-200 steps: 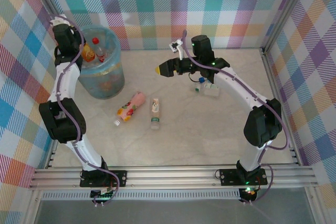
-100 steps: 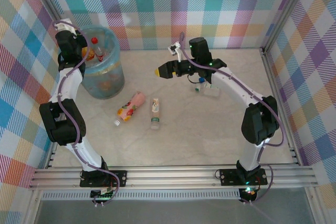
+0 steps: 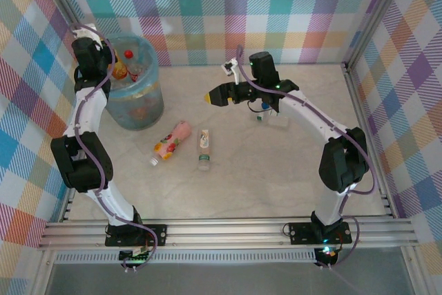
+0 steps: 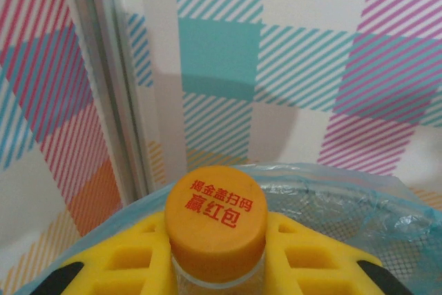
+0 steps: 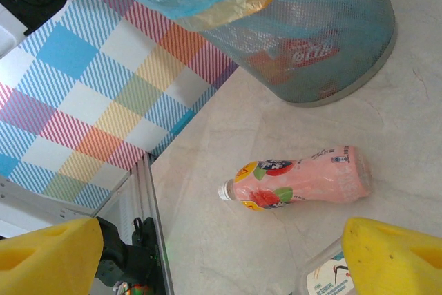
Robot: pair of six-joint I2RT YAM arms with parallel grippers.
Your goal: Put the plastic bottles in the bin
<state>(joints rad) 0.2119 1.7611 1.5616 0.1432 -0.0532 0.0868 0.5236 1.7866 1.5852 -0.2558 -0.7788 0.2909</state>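
1. The bench (image 3: 276, 170) is a pale, marbled surface walled in by checked cloth.
2. The bin (image 3: 143, 107) stands at its far left corner, a mesh tub lined with a light-blue bag. It holds several plastic bottles, among them a red-capped bottle (image 3: 128, 54).
3. The left arm (image 3: 77, 160) rises from its base at the near edge and folds at the elbow. It then stretches away along the left wall, with its wrist above the bin's left rim.
4. The right arm (image 3: 342, 164) climbs from its base, bends at the elbow and runs far and leftward. Its forearm is roughly level and its wrist points left over the middle of the bench.
5. The right end effector (image 3: 213, 94) hangs above the bench with its yellow fingers (image 5: 48, 253) spread wide and nothing between them.
6. The left end effector (image 4: 217, 264) is closed on the neck of an orange-capped bottle (image 4: 216, 212), held upright over the bin's mouth.
7. A pink bottle (image 5: 297, 184) lies on its side just right of the bin.
8. A green-capped bottle (image 3: 204, 148) lies beside the pink one, apart from it.
9. A clear bottle (image 3: 275, 117) lies under the right forearm.
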